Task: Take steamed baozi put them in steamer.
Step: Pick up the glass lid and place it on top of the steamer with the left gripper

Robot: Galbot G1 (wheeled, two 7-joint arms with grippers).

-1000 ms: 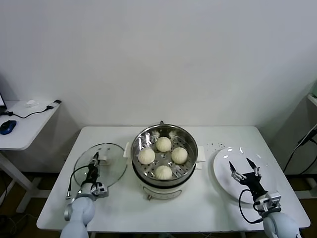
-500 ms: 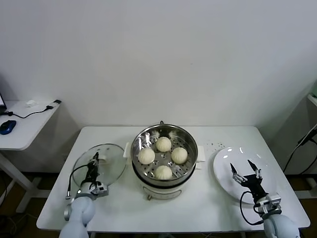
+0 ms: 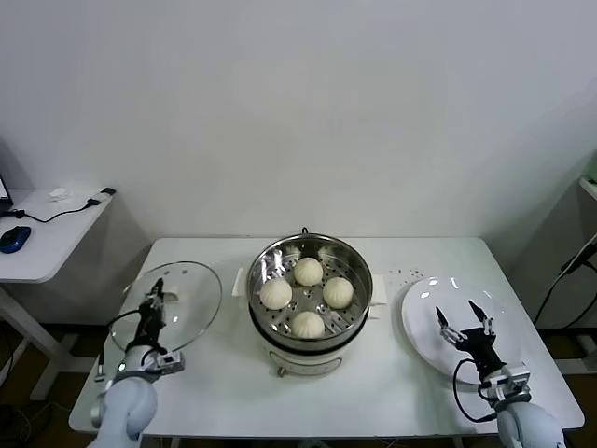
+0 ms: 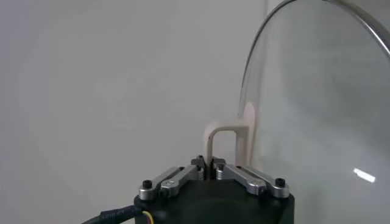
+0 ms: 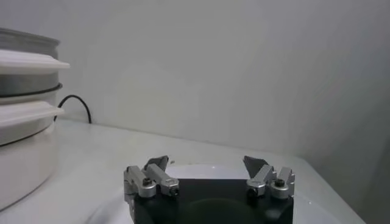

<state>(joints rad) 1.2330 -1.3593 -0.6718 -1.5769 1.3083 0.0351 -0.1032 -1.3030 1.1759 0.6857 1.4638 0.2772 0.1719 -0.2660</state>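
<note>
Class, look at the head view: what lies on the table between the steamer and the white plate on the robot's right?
In the head view, only bare white tabletop separates the steamer from the plate, apart from a scatter of tiny dark specks toward the far edge.

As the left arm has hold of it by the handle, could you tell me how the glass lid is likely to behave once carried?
The glass lid looks rigid, so it should not flex. Held only by its small white handle in the shut left tool, it may swing or tilt. Being smooth glass with a thin rim, it is probably fragile if it strikes the steamer.
</note>
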